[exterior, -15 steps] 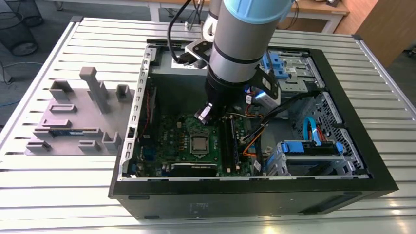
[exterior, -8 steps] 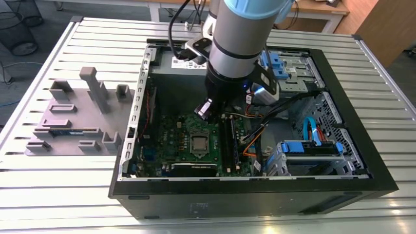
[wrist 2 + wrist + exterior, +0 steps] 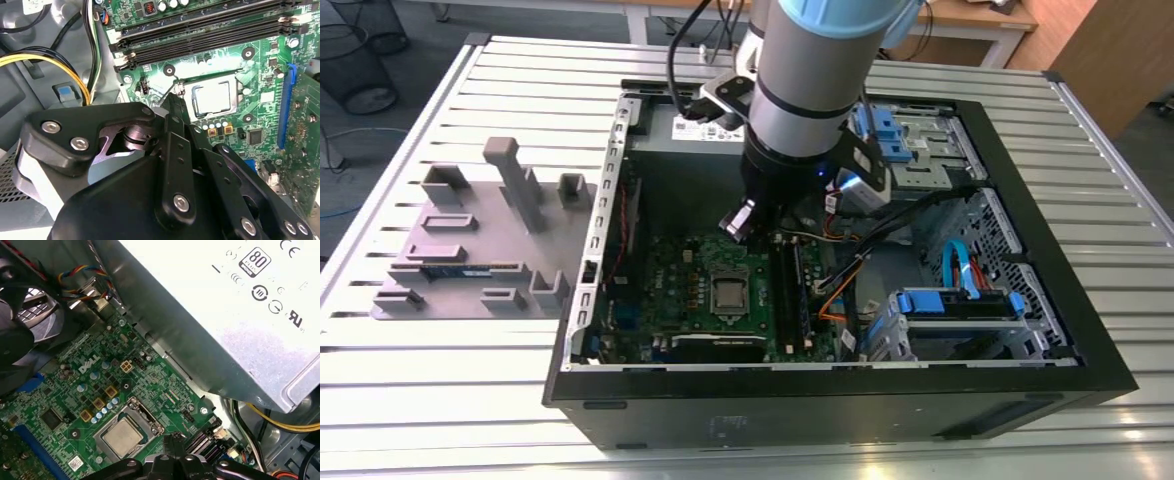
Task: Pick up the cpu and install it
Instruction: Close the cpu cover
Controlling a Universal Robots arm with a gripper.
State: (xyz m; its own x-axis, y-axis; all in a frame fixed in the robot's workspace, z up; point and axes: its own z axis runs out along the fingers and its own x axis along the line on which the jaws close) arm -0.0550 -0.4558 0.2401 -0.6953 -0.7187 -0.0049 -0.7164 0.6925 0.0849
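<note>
In the exterior view, the arm (image 3: 807, 85) comes down steeply from the far edge of the slatted metal bench (image 3: 427, 380) into the open computer case (image 3: 854, 400), which lies on its side near the bench's middle. The wrist hangs over the green board (image 3: 674, 270) inside the case, and the gripper (image 3: 744, 222) points down at it, just above the board's far part. The cpu (image 3: 727, 292) sits in the square metal-framed socket (image 3: 727, 306) near the board's middle, on the near side of the gripper and apart from it. A grey holder block (image 3: 480, 250) with upright pegs stands on the bench by the case's wall at the exterior view's left.

In the second wrist view, the black linkage of the gripper (image 3: 174, 102) covers the lower half, and its fingertips narrow to a point just beside the socket (image 3: 212, 100) frame. The fingers (image 3: 175, 125) lie close together and hold nothing. The cpu (image 3: 212, 97) lies flat within the frame, its silvery top bare. Long dark memory slots (image 3: 200, 30) run along the board beyond it, and a bundle of yellow and black wires (image 3: 45, 60) curves past the board's edge.

In the first wrist view, the gripper (image 3: 172, 440) tip shows at the socket's (image 3: 145, 416) corner, with the cpu (image 3: 120, 434) seated inside the frame. The grey power-supply box (image 3: 225, 315) hangs over the board's edge, and a black fan (image 3: 25, 315) sits by another edge.
</note>
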